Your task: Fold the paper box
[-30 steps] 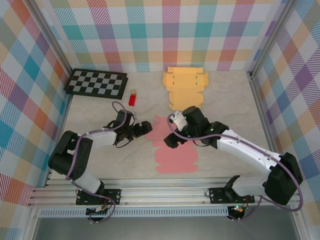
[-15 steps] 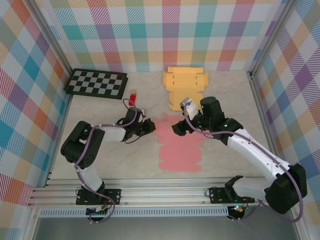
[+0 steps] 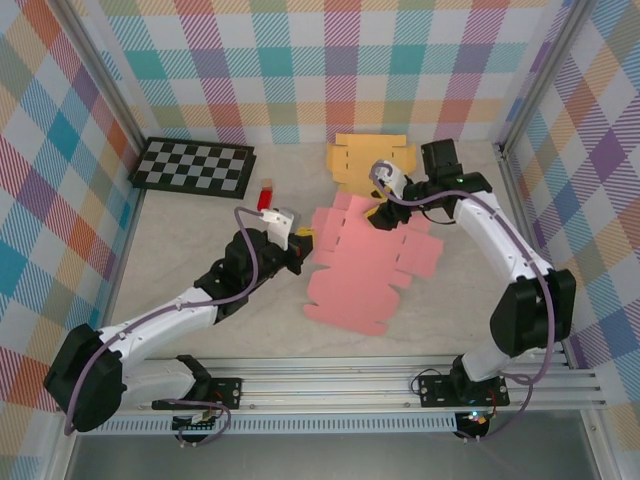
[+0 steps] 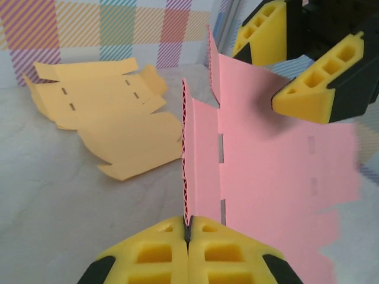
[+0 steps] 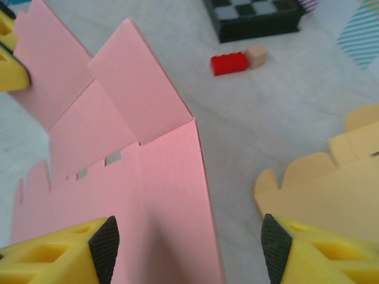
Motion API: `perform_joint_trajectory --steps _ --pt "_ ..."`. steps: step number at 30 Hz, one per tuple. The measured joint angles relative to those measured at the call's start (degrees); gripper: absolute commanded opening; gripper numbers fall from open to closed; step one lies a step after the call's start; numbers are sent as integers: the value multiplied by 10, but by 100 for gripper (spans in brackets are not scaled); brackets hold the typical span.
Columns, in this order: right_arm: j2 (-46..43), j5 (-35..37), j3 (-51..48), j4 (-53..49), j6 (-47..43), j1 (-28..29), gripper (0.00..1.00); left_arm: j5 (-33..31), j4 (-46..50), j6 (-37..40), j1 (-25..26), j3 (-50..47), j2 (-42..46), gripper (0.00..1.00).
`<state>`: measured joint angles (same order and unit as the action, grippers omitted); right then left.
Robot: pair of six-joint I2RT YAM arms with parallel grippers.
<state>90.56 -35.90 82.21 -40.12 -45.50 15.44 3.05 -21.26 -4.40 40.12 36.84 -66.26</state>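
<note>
The paper box is a flat pink cardboard cutout (image 3: 370, 270), lifted at its left edge and tilted above the table's middle. My left gripper (image 3: 303, 243) is shut on that left edge; in the left wrist view the corrugated edge (image 4: 185, 148) stands upright out of the pinched fingertips (image 4: 188, 228). My right gripper (image 3: 385, 212) hangs over the sheet's far corner with its jaws open. In the right wrist view a pink panel (image 5: 166, 195) lies between the two spread fingers (image 5: 186, 251), its straight edge running up the gap.
A second flat cutout, orange (image 3: 365, 160), lies at the back, just behind the right gripper. A red brick (image 3: 266, 195) with a small tan block (image 5: 256, 55) and a checkerboard (image 3: 195, 165) sit at the back left. Plaid walls enclose the table.
The left gripper has shut on the pink sheet's left edge and lifted it. The sheet has shifted back and turned. The right arm has swung to its far corner, jaws narrowing.
</note>
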Motion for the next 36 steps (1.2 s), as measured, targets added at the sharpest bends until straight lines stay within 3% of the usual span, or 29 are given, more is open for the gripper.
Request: perform_joint_trajectory --steps 10,17,21,28,31,33,34,35,36 --pt "10 -15 37 -140 -110 -1 48 -78 -7 112 24 -51 31 0" --pt "10 -3 36 -167 -120 -1 46 -112 -15 133 30 -55 56 0" --pt "11 6 57 -197 -120 -1 37 -135 -18 142 30 -56 63 0" --pt "14 25 73 -224 -120 0 31 -164 -18 148 31 -56 63 0" --pt "14 33 73 -229 -122 4 22 -171 -18 148 31 -56 63 0" --pt "14 42 73 -231 -125 8 1 -173 -18 147 31 -56 63 0" --pt "14 46 73 -233 -126 11 0 -176 -16 146 31 -56 63 0" --pt "14 56 73 -233 -129 15 0 -179 -11 142 31 -55 63 4" --pt "14 63 73 -233 -130 19 0 -186 4 134 31 -50 63 14"
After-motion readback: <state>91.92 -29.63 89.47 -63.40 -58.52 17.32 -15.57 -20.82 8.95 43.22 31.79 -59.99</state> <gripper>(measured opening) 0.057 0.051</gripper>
